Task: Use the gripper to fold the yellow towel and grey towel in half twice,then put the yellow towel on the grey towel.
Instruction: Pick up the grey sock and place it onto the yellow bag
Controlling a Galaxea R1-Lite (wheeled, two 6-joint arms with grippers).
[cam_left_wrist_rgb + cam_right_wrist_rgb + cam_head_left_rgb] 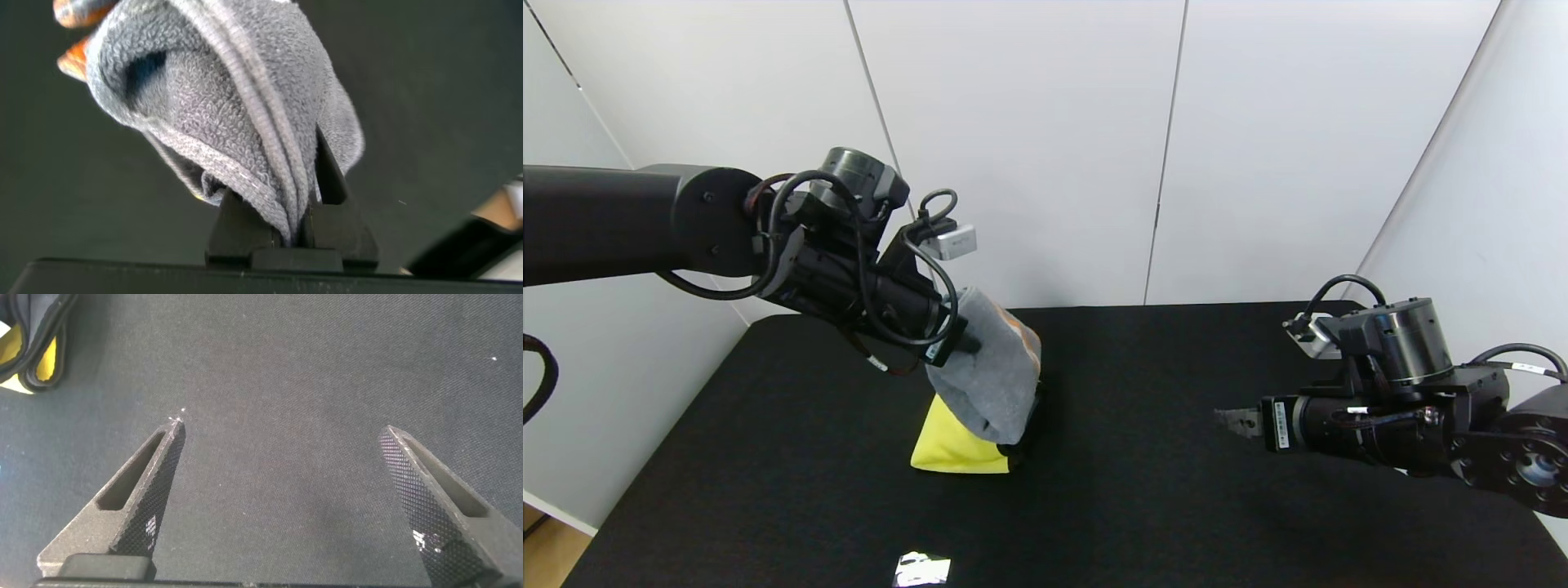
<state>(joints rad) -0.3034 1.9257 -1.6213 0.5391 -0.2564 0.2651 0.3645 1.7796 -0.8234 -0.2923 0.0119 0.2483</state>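
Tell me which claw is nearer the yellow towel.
Left. The left claw hangs just above the yellow towel, shut on the grey towel; the right claw hovers open, well off to its right.

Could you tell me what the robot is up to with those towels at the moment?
The left gripper is shut on the grey towel, holding it bunched up above the black table. Its lower end hangs down onto the yellow towel, which lies on the table beneath it. The right gripper is open and holds nothing, hovering low over bare tabletop on the right side.
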